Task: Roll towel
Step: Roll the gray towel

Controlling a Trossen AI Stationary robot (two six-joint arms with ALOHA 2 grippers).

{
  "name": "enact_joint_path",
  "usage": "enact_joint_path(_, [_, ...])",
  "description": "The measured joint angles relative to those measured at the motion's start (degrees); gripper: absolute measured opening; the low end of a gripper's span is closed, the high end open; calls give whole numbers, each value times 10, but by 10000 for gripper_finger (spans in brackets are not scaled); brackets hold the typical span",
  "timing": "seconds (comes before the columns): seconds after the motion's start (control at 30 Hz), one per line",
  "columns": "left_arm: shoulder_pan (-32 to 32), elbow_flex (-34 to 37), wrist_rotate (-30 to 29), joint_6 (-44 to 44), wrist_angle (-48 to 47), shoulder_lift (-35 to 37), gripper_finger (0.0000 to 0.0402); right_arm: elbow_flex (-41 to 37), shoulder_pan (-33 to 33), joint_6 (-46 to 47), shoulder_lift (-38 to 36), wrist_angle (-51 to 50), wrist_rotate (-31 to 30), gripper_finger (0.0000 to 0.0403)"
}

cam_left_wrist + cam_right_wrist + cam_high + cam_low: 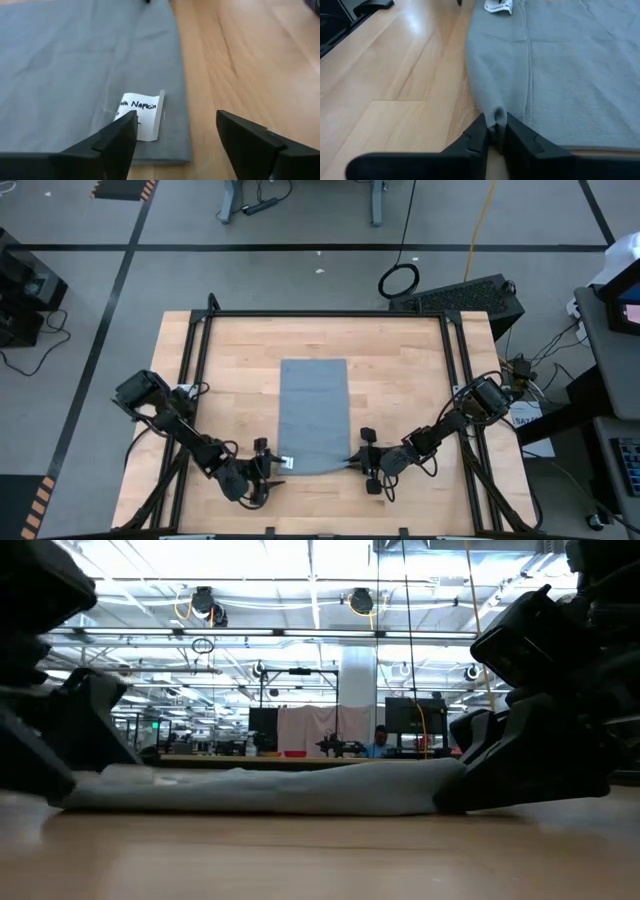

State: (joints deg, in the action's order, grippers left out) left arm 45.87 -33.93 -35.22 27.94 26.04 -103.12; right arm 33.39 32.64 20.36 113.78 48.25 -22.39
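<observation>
The grey towel lies spread flat on the wooden table, its long sides running near to far. Its white tag sits by the near left corner. My left gripper is open at that corner: one finger stands over the cloth beside the tag, the other over bare wood past the towel's edge. I cannot tell whether it touches the cloth. My right gripper is shut on the towel's near right corner. Both grippers show low at the towel's ends in the low view. My right gripper pinches the towel's near right corner between its two fingers, where the cloth is gathered into a small raised pucker. The fingers come in low from the table's right side. The rest of the towel lies flat on the table.
Bare wood lies to the left, right and far side of the towel. A black frame rail runs along the table's far edge and down both sides. The near table edge is close behind both grippers.
</observation>
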Motion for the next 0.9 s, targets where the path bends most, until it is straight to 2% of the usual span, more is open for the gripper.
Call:
enact_joint_path(0.1, [-6, 0, 0, 32, -13, -14, 278, 0, 0, 0, 0, 0, 0, 38])
enact_joint_path(0.2, [-12, -1, 2, 57, -22, -16, 253, 0, 0, 0, 0, 0, 1, 32])
enact_joint_path(0.3, [-17, -1, 2, 61, -21, -16, 191, -1, 0, 0, 0, 5, 3, 23])
enact_joint_path(0.5, [-32, -2, 39, 80, -30, -12, 25, -1, 0, 0, 1, 16, 6, 5])
enact_joint_path(0.63, [-36, 0, 97, 102, -41, 12, 23, -1, 0, 26, 0, 34, 44, 3])
enact_joint_path(0.77, [-36, 1, 157, 138, -49, 54, 24, -1, -7, 101, -13, 34, 91, 3])
enact_joint_path(0.9, [-37, 1, 177, 147, -50, 92, 22, -1, -24, 155, -26, 39, 137, 3])
